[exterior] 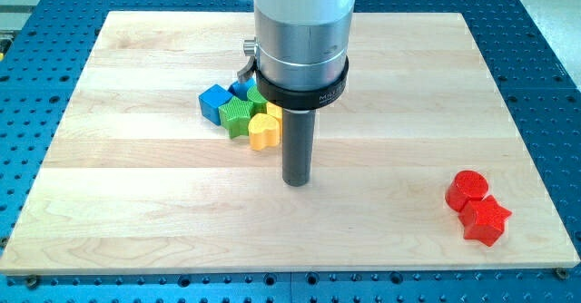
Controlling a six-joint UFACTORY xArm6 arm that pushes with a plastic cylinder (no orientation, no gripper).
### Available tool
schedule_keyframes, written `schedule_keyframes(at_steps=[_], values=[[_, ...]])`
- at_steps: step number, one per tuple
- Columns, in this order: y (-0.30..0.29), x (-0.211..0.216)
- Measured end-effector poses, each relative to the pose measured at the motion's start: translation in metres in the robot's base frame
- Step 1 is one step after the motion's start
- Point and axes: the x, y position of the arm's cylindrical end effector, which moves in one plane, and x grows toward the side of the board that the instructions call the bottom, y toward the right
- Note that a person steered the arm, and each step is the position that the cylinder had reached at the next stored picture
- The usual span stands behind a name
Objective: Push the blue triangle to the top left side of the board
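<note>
From the one camera, my tip (297, 181) rests on the wooden worktop (136, 185), just right of and below the yellow heart (264, 132). I have no gripper. The blue triangle (241, 88) peeks out behind the blue cube (215, 100) and green block (239, 115). The collar's lettering is unreadable.

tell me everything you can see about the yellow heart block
The yellow heart is a small, thick, solid-looking block with a matte yellow top and rounded lobes, lying flat on the wooden board. It sits at the lower right edge of the cluster near the board's middle, touching the green block on its left. A second yellow piece is just behind it. My tip rests below and to its right, apparently just clear of it.
</note>
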Motion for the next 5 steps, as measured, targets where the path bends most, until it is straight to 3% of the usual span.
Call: schedule_keyframes(at_steps=[3, 5], values=[[0.000, 0.000], [0.016, -0.070]])
